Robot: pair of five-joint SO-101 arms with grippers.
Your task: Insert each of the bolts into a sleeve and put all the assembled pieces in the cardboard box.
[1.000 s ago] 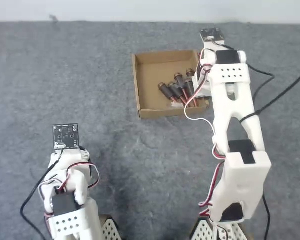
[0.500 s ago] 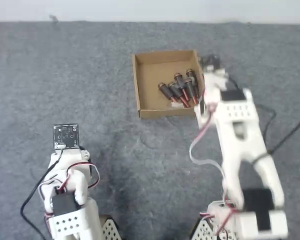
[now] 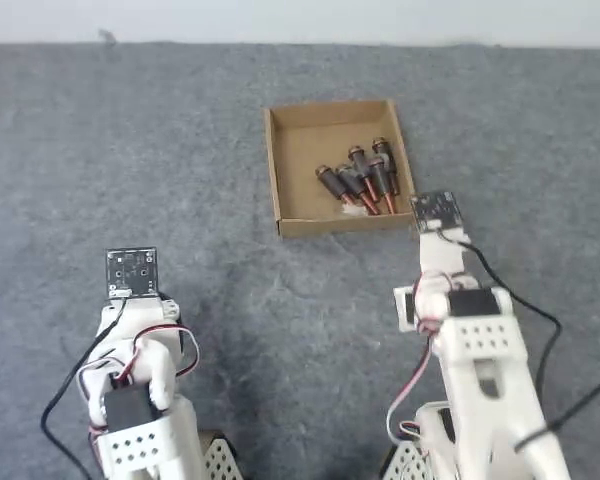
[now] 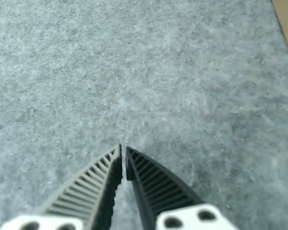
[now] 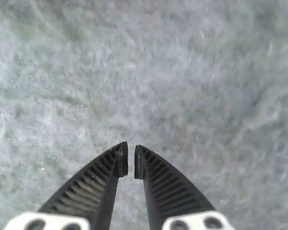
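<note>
The left gripper (image 4: 123, 149) is held over the grey felt mat (image 3: 160, 140), its jaws pressed together on nothing. Several assembled pieces (image 3: 358, 180) are piled in the cardboard box (image 3: 273, 170), toward its right wall. The right gripper (image 5: 130, 147) is all but closed and empty, near the box's front right corner. A careless swing there is judged likely to shove the box. Nothing is seen blocking either arm.

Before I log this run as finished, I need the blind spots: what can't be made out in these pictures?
1. Number of dark sleeved bolts in the brown cardboard box: high view, overlapping, too small to count.
2. Both arms' jaws in the high view: hidden beneath the left camera board and the right camera board.
3. Arm bases: cut off by the high view's bottom edge.
</note>
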